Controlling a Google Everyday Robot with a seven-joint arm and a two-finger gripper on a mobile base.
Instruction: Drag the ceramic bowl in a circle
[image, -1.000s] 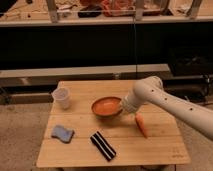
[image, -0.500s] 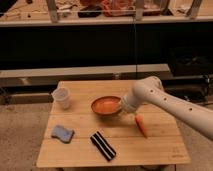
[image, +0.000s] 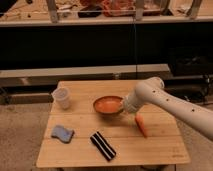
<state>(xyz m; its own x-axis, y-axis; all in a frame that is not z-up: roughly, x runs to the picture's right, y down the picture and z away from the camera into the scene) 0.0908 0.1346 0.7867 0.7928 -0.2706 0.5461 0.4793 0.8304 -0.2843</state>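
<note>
Mostly hidden, claw (image: 123, 106) meets ceramic bowl (image: 107, 105).

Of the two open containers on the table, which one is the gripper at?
The ceramic bowl, wide, shallow and orange-red inside, mid-table. The gripper sits at its right rim. The translucent plastic cup stands apart near the table's left edge.

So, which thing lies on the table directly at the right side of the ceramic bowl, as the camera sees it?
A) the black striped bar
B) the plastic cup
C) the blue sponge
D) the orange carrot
D: the carrot lies right of the ceramic bowl, below the arm; the cup, sponge and striped bar lie left or in front. The tool is at the bowl's right rim.
</note>
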